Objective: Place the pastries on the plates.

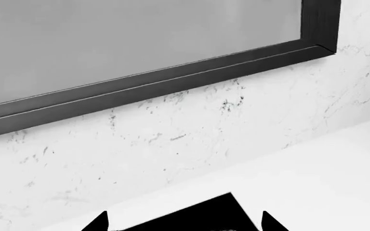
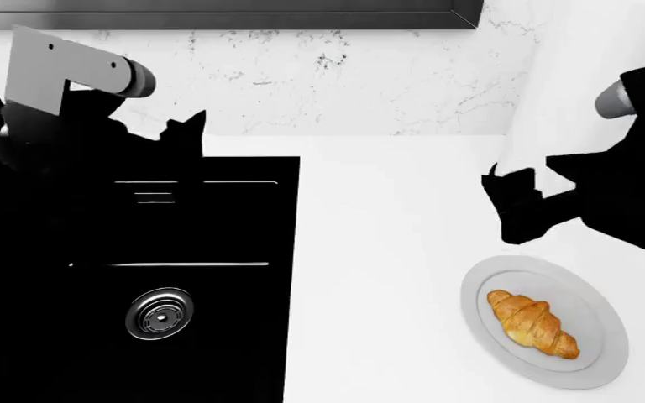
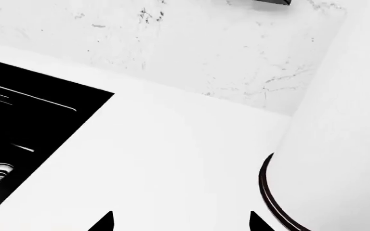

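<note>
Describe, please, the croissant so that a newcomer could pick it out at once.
Start at the black sink set in the white counter, then look to its right for the light-grey plate near the counter's front. The croissant lies on it: ridged, golden-brown, the only coloured thing in view.

Both arms are matte black, so dark that their surfaces read as flat silhouettes with angular, faceted outlines. The left arm [image 2: 70,126] carries a light grey slab-like panel ending in a short grey cylinder. The right arm [image 2: 637,180] shows a similar rounded grey cap near its upper edge. Each gripper's black fingertips [image 3: 102,222] taper to sharp triangular points [image 1: 99,222].
</note>
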